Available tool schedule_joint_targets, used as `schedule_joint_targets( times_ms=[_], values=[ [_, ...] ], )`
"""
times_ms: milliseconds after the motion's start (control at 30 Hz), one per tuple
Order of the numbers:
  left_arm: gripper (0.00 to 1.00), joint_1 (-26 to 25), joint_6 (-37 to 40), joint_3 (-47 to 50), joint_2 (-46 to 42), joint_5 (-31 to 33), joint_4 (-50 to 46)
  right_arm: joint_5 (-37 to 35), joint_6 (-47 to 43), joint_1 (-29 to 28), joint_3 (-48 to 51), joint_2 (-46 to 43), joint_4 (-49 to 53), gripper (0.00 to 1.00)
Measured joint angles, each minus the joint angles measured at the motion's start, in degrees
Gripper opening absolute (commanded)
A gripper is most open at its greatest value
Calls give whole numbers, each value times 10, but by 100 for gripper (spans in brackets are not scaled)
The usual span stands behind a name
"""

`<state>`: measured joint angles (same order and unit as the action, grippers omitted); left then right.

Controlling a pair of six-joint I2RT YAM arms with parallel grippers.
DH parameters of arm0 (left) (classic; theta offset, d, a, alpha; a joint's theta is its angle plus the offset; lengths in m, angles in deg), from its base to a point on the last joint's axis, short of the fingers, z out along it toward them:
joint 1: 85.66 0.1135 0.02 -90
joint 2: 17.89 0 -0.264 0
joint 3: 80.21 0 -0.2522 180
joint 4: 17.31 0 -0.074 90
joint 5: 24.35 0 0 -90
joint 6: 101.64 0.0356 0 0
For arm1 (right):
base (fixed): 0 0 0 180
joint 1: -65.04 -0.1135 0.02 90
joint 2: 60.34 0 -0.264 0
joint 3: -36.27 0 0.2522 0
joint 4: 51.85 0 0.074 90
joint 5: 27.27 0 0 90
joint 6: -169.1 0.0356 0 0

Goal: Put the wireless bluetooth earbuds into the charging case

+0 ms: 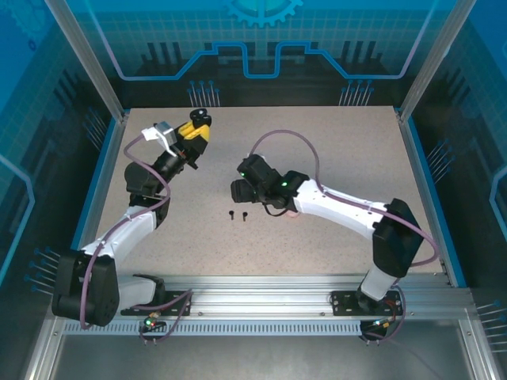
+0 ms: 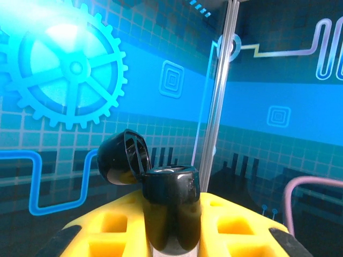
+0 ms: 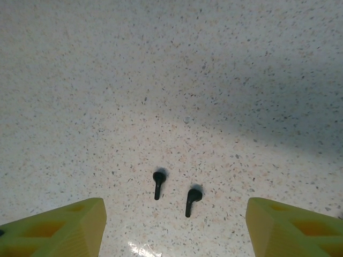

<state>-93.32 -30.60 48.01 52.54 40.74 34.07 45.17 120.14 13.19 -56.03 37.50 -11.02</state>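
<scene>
Two black wireless bluetooth earbuds (image 3: 158, 182) (image 3: 192, 199) lie side by side on the speckled table, stems toward me; from above they sit at mid-table (image 1: 231, 215) (image 1: 245, 214). My right gripper (image 3: 174, 230) hangs open above them, its yellow fingers (image 3: 59, 227) wide apart with nothing between; in the top view it (image 1: 242, 191) hovers just behind the earbuds. My left gripper (image 2: 171, 238) is shut on the black charging case (image 2: 171, 209), held upright in the air with its lid (image 2: 120, 158) flipped open to the left. From above, the case (image 1: 203, 115) is raised near the table's far edge.
The enclosure's blue patterned back wall (image 2: 75, 69) and an aluminium post (image 2: 217, 101) stand behind the raised case. Aluminium rails (image 1: 261, 297) edge the table's near side. Bare speckled tabletop (image 1: 333, 150) spreads around the earbuds.
</scene>
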Motion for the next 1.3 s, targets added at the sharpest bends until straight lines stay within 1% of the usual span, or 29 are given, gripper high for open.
schedule_joint_targets(
  times_ms=[200,433,700,800,1067,1300],
  values=[
    [0,-1,0,0,-1,24,2,3,0,-17,-46,77,15,68],
    [0,-1,0,0,-11,40,-18,13,2,-29,-100,160,35,66],
    [0,-1,0,0,-11,48,-24,9,16,-37,-186,244,91,60],
    [0,-1,1,-1,-11,50,-24,1,26,-41,-205,262,113,57],
    [0,-1,10,-1,-11,52,-30,-11,49,-45,-243,298,157,52],
    [0,-1,11,-1,-11,52,-32,-14,55,-45,-271,323,174,48]
  ],
)
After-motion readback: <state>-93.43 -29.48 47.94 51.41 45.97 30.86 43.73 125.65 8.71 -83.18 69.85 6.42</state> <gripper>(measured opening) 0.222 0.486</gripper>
